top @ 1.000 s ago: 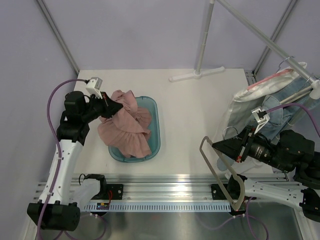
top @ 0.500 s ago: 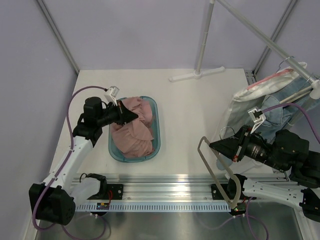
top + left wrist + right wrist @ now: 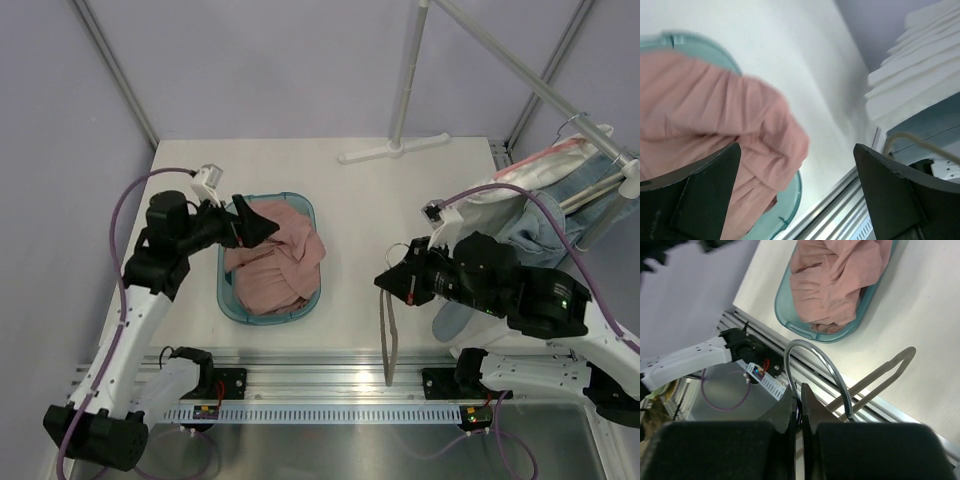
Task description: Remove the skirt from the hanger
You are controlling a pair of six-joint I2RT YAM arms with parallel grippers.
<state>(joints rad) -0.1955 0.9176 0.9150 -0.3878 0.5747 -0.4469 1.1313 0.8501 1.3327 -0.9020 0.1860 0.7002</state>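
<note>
We see the skirt [image 3: 275, 262] heaped in the tub [image 3: 262, 318], off the hanger [image 3: 386, 345]. Our left gripper [image 3: 264, 226] hovers above the skirt, jaws wide with nothing between them. Our right gripper [image 3: 392, 283] is clamped tight on the hanger's wire hook [image 3: 816, 354]. The hanger hangs below it near the table's [image 3: 380, 200] front edge, apart from the tub.

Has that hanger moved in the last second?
Yes. The hanger, held in the right gripper, has swung left, closer to the blue tub, and now hangs edge-on.
</note>
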